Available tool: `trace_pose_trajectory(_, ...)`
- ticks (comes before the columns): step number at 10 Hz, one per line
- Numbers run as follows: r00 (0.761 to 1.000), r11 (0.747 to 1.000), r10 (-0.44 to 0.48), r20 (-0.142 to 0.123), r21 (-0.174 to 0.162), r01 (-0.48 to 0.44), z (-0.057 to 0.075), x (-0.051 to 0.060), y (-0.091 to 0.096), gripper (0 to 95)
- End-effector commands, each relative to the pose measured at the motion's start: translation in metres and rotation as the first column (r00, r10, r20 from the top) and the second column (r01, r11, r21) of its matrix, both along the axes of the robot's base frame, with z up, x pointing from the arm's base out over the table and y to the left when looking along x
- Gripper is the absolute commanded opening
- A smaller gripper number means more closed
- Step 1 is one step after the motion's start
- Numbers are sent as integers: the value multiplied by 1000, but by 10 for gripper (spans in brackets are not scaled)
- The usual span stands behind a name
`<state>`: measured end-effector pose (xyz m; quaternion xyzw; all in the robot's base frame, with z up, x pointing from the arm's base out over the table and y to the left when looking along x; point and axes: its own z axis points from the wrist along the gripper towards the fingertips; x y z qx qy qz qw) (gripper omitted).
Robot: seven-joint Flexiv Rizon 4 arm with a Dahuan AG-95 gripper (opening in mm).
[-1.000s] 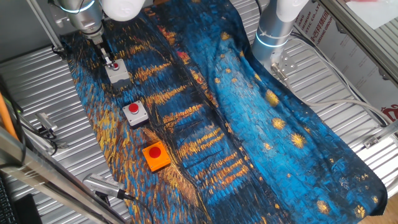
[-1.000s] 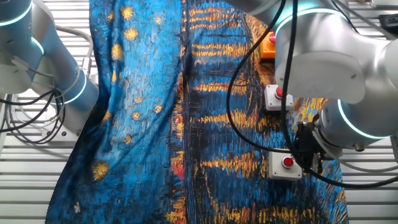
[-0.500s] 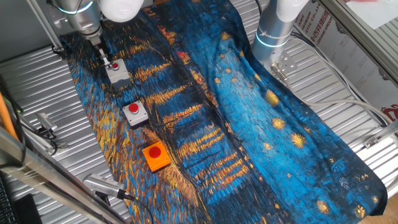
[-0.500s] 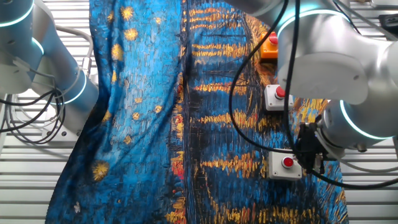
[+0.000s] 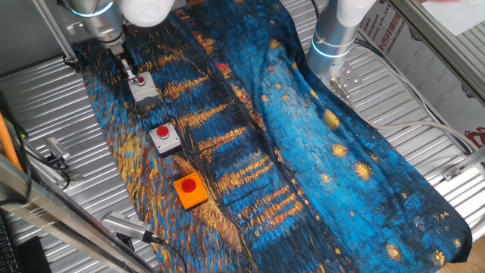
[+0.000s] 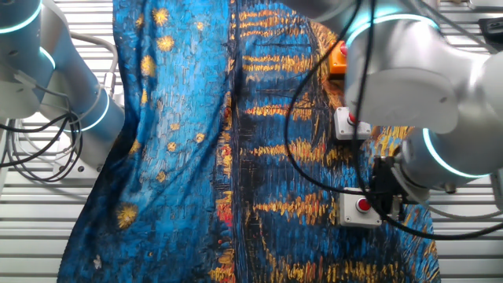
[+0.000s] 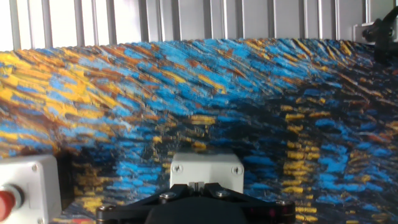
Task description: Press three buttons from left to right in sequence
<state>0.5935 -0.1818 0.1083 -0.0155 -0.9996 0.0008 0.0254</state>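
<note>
Nothing has visibly shifted. On the blue-and-gold painted cloth (image 5: 303, 144), the gripper (image 5: 127, 67) sits over the first grey-based red button box (image 5: 142, 87); grey middle box (image 5: 164, 137) and orange box (image 5: 189, 189) follow. Finger gap: none.

Three red-capped buttons (image 5: 165, 136) line the painted cloth.

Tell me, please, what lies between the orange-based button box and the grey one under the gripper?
The second grey-based button box with a red cap, on the blue painted cloth; both fixed views show it.

Two high opposite views share the cloth (image 5: 303, 152); hand view close.
</note>
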Motion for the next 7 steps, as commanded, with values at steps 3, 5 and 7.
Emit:
trace_pose_trajectory(3, 1000, 1000, 3, -3, 0, -3, 0, 1, -3, 0)
trace_pose_trajectory(5, 1000, 1000, 12, -4, 2, -12, 1, 0, -9, 0)
trace_pose_trajectory(7, 1000, 1000, 11, -3, 3, -11, 1, 0, -9, 0)
